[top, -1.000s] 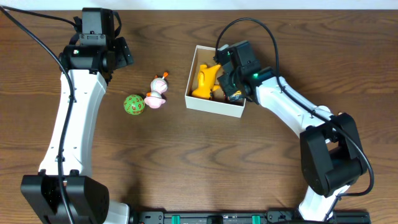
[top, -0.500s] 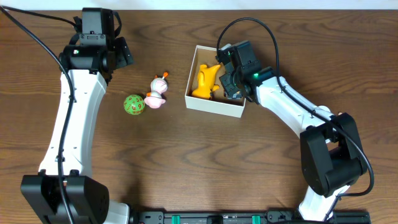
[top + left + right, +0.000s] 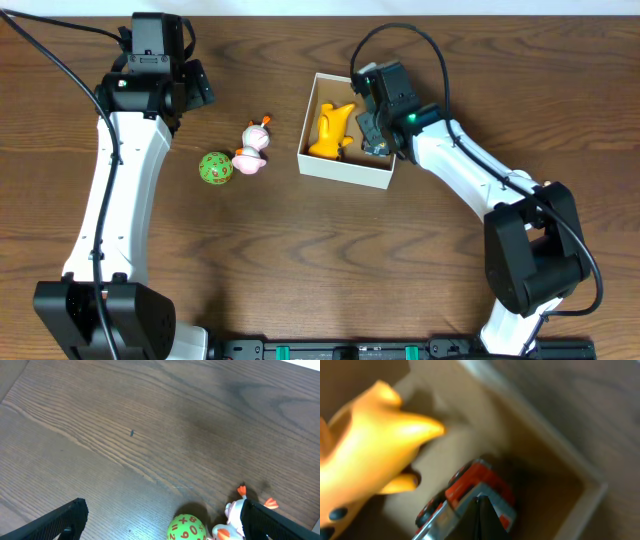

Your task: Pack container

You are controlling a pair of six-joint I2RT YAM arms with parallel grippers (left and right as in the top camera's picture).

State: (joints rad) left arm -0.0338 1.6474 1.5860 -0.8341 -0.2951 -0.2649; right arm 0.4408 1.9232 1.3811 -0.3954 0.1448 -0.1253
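Observation:
The container (image 3: 345, 172) is a white square cardboard box with a brown inside, right of centre. In it lie a yellow animal toy (image 3: 332, 130) and a red and silver toy truck (image 3: 480, 480). The yellow toy (image 3: 365, 455) fills the left of the right wrist view. My right gripper (image 3: 370, 125) hangs over the box's right side, its fingers (image 3: 481, 512) pressed together just above the truck. A green number ball (image 3: 215, 168) and a pink and white bird toy (image 3: 254, 148) lie on the table left of the box. My left gripper (image 3: 190, 85) is open and empty, up above them (image 3: 162, 512).
The dark wood table (image 3: 300, 260) also carries a white object, partly hidden under my right arm. In the left wrist view the green ball (image 3: 187, 527) and the bird toy (image 3: 232, 515) sit at the bottom edge, near my right finger. The box wall (image 3: 580, 505) is close to my right gripper.
My right gripper has shifted slightly toward the back of the box and turned a little. The left arm and the toys on the table have not moved.

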